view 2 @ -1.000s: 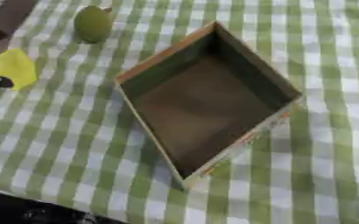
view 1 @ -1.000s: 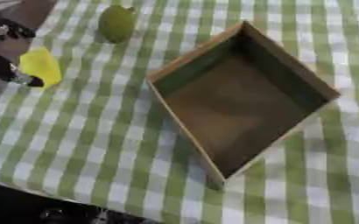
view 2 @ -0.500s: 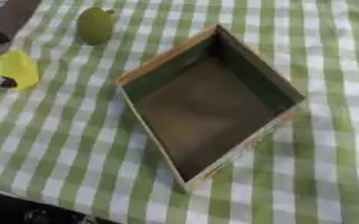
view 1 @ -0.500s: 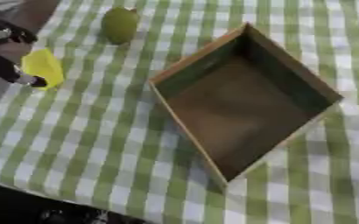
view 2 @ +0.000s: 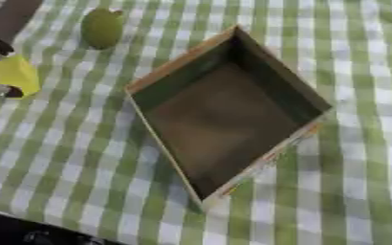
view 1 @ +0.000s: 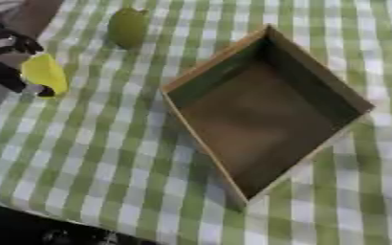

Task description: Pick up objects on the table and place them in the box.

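Fingers of the left hand [view 1: 7, 62] curl round a yellow object [view 1: 45, 73] at nine o'clock, over the edge of the green-checked tablecloth [view 1: 91, 158]. At eleven o'clock lies a green pear-like fruit [view 1: 127, 27] — well apart from the hand. An open wooden box [view 1: 316, 72] sits at centre, turned cornerwise, its floor bare.

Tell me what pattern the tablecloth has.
The tablecloth is green and white check, clearest in the left eye view.
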Robot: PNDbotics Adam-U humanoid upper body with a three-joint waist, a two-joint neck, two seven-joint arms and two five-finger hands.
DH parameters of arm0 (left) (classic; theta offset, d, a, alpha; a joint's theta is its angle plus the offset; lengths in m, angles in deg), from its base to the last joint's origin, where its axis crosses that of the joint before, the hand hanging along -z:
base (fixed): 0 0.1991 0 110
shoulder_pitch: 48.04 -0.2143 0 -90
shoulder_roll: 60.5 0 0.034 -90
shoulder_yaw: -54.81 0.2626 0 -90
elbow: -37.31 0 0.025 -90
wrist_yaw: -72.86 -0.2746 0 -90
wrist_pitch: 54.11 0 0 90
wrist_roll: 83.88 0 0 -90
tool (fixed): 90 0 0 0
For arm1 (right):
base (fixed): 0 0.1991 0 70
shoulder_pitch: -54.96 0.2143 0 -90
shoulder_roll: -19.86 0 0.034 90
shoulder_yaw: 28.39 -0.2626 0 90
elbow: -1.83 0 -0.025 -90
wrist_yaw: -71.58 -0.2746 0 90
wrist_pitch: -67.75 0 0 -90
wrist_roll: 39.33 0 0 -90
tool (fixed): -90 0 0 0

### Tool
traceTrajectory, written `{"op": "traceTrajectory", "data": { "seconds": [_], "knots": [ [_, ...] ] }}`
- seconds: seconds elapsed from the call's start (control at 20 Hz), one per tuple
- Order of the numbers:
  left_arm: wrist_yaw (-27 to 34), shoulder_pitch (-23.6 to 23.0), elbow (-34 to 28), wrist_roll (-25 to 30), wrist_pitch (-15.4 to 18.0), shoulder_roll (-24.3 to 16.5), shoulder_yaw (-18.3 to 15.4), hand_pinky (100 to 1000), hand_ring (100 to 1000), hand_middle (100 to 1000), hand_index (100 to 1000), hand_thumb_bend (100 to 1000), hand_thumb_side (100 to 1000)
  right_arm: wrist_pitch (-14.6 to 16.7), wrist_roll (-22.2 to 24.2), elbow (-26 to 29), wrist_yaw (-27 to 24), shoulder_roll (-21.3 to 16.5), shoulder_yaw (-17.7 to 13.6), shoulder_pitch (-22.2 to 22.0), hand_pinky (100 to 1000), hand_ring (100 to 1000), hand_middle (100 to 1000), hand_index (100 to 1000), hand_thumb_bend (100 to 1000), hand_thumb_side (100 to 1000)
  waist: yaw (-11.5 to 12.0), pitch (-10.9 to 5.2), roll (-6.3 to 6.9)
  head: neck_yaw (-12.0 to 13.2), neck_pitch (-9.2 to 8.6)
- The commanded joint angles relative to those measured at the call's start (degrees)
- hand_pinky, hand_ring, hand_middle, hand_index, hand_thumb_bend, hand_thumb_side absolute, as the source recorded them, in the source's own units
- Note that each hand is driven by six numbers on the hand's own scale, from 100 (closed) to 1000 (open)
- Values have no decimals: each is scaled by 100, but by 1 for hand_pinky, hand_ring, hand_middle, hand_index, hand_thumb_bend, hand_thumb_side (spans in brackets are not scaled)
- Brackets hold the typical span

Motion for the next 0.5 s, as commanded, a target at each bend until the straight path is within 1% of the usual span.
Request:
{"op": "traceTrajectory", "data": {
  "seconds": [0.05, 0.3, 0.5],
  "knots": [
    [-106, 117, 86, 6, 20, -117, -70, 912, 894, 810, 908, 683, 426, -1, -5, 87, 25, -104, -51, 74, 897, 594, 561, 826, 100, 470, -1, -98, 5, 24, -63],
    [-205, 156, 172, 22, 54, -65, -72, 914, 894, 809, 908, 679, 426, 6, 2, 87, 17, -102, -46, 80, 897, 593, 562, 826, 100, 470, 6, -94, -4, 45, -68],
    [-222, 185, 237, 37, 58, -21, -75, 913, 890, 803, 904, 655, 421, 13, 6, 87, 11, -98, -47, 81, 897, 592, 562, 826, 100, 470, 1, -89, -14, 57, -90]
  ]
}}
